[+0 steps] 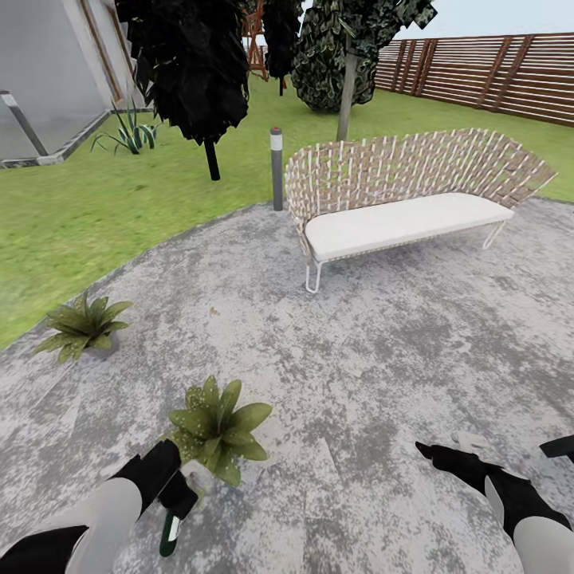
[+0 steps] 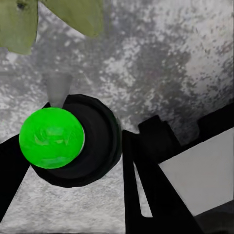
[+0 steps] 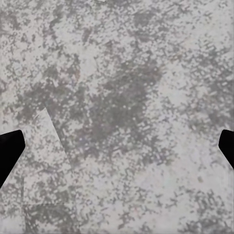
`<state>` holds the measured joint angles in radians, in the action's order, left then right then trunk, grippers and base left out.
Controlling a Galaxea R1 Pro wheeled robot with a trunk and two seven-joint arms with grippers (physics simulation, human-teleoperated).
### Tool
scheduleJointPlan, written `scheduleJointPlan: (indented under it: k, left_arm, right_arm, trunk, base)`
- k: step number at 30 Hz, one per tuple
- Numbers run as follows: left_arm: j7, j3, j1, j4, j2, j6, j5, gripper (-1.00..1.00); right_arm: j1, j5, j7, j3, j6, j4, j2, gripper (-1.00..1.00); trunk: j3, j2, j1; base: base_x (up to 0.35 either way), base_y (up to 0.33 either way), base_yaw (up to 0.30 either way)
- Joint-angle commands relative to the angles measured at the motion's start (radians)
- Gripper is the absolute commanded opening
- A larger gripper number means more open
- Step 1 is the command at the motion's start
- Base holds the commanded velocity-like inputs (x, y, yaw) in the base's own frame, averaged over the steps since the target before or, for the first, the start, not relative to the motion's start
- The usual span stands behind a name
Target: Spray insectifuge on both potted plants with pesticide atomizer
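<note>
The pesticide atomizer [image 1: 171, 532] is held in the left end effector [image 1: 177, 496] at the lower left of the head view, its green-and-white body hanging down toward the mottled grey paving [image 1: 359, 343]. In the left wrist view the atomizer [image 2: 51, 138] is seen end-on as a bright green round form seated in a dark ring, with the black fingers closed against it and pale green leaves just beyond. No brand, label or writing can be read on it.

The nearer potted plant [image 1: 217, 429] stands on the paving just beside the left end effector; the second potted plant [image 1: 84, 325] sits well apart, near the lawn [image 1: 96, 207] edge. The right end effector [image 1: 446, 454] is held low over bare paving, and in the right wrist view its dark fingertips [image 3: 9, 152] are spread wide with nothing between them. A woven bench [image 1: 399, 199] with a white cushion is set further back.
</note>
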<state>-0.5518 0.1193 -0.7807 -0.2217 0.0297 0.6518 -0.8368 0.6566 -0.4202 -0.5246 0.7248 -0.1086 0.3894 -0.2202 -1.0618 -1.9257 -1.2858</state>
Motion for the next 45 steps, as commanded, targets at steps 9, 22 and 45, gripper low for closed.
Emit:
scheduleJointPlan:
  k: [9, 22, 45]
  left_arm:
    - [-0.011, 0.005, -0.009, -0.086, -0.004, 0.074, -0.014, -1.0]
    - [-0.011, -0.003, -0.066, -0.145, -0.004, 0.143, -0.016, -1.0]
    - [-0.347, -0.154, -0.203, -0.145, -0.011, 0.154, -0.261, -1.0]
  right_arm:
    - [0.001, -0.005, -0.008, 0.008, -0.006, 0.002, 0.001, 1.0]
    - [0.001, -0.006, -0.008, 0.008, -0.006, 0.001, 0.001, 1.0]
    - [0.001, -0.006, -0.013, 0.008, 0.0, -0.052, 0.001, 1.0]
  trunk:
    - [-0.001, 0.0, 0.0]
    - [-0.001, 0.0, 0.0]
    - [-0.001, 0.0, 0.0]
  base:
    - [0.0, 0.0, 0.0]
    - [0.0, 0.0, 0.0]
    - [0.0, 0.0, 0.0]
